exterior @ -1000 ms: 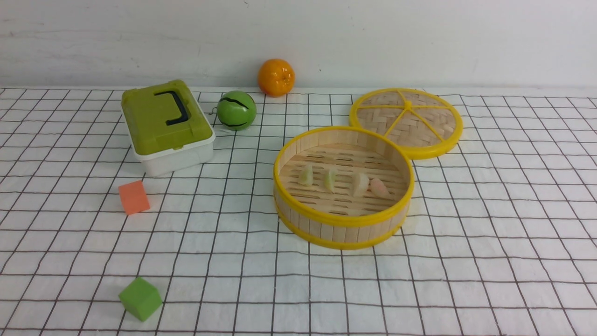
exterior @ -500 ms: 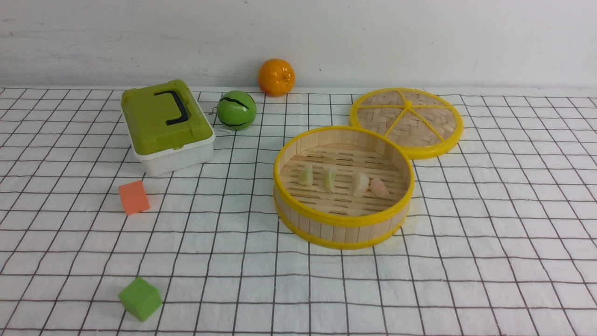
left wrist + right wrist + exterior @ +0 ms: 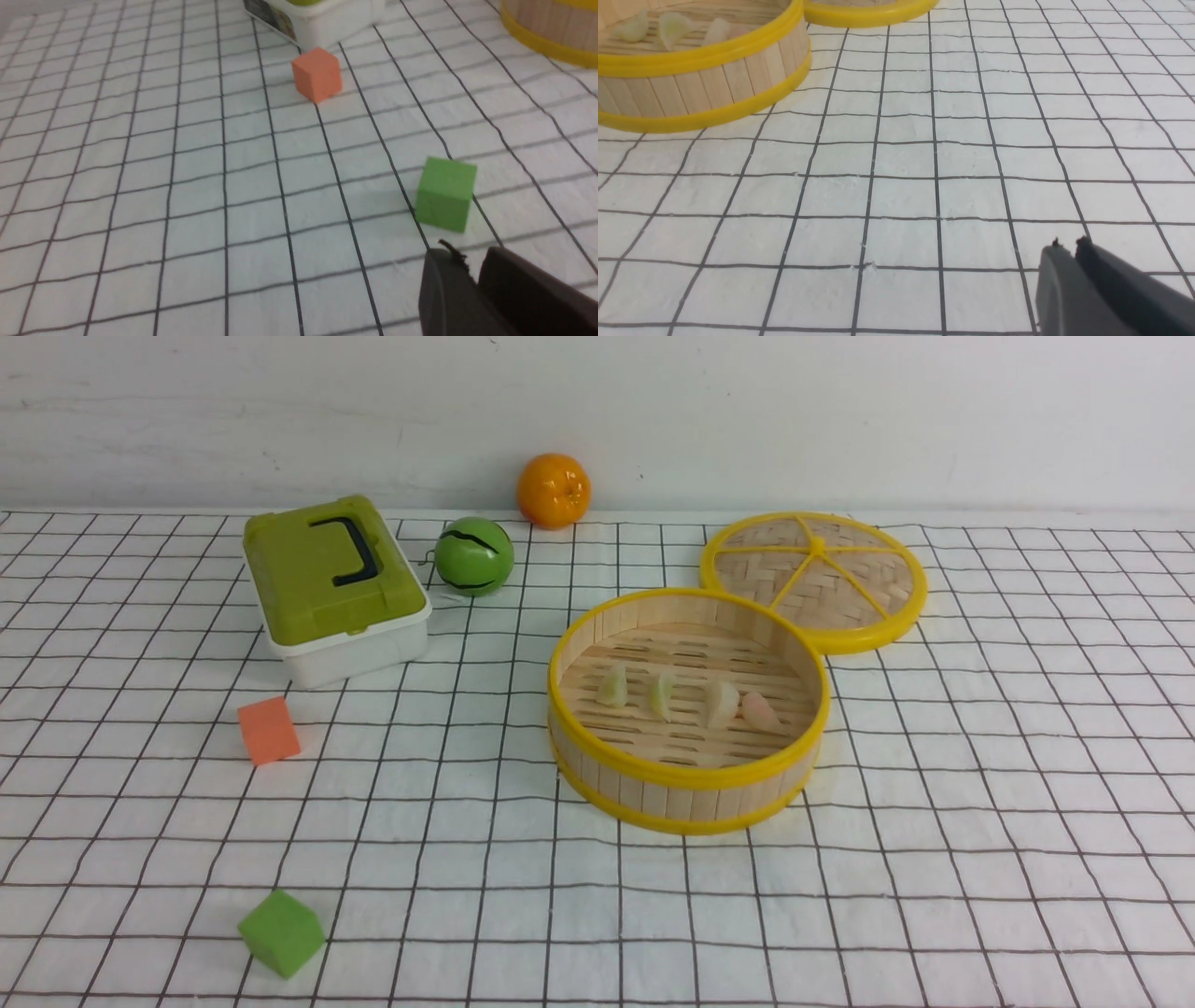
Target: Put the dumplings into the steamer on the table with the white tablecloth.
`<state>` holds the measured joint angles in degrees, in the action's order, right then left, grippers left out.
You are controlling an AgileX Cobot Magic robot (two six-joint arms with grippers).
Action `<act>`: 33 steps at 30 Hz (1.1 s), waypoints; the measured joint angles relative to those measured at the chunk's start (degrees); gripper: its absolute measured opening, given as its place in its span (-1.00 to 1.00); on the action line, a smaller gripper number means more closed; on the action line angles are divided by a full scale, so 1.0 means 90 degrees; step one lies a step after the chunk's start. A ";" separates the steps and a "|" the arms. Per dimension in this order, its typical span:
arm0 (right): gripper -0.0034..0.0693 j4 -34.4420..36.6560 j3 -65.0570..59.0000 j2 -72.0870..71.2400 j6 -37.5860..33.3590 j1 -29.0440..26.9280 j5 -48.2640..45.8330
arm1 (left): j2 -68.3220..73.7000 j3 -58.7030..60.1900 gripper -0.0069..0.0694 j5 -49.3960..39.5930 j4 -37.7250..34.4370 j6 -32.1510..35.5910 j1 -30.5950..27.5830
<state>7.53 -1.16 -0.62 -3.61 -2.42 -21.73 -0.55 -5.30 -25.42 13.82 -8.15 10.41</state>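
The steamer (image 3: 688,782) stands right of centre on the white tablecloth (image 3: 934,859) that covers the table. Inside it lie the dumplings in a row: two pale green (image 3: 612,686) (image 3: 662,695) and two pink-cream (image 3: 721,704) (image 3: 759,711). No arm shows in the front view. My left gripper (image 3: 469,254) hovers low over the cloth just short of a green cube (image 3: 444,193), part open and empty. Far from the steamer (image 3: 705,79), my right gripper (image 3: 1069,243) hangs over bare cloth, shut with nothing in it. Some dumplings (image 3: 672,28) show over the rim.
The woven lid (image 3: 814,577) lies flat by the steamer's far right side. A green-lidded white box (image 3: 334,588), a green ball (image 3: 473,556) and an orange (image 3: 553,490) stand at the back. An orange cube (image 3: 268,730) and the green cube (image 3: 280,933) lie on the left.
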 joint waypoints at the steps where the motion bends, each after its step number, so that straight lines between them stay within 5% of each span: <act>1: -0.77 0.0000 0.0000 0.0000 0.0000 -0.0002 0.0000 | 0.0000 0.0167 -0.56 0.0535 -0.0184 0.0069 -0.0315; 7: -0.76 0.0000 0.0000 0.0000 0.0000 -0.0002 0.0000 | 0.0000 0.0726 -0.85 0.1473 -0.1065 0.0139 -0.0876; 13: -0.74 -0.0006 0.0000 0.0000 0.0000 -0.0002 0.0000 | 0.0000 0.0776 -0.85 0.0401 -0.1659 0.0569 -0.0900; 33: -0.66 -0.0006 0.0000 0.0000 0.0000 -0.0002 0.0000 | 0.0000 0.0776 -0.85 0.0394 -0.1786 0.0949 -0.0900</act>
<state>7.48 -1.16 -0.62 -3.61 -2.44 -21.73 -0.55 1.68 -21.88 -2.25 0.39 2.31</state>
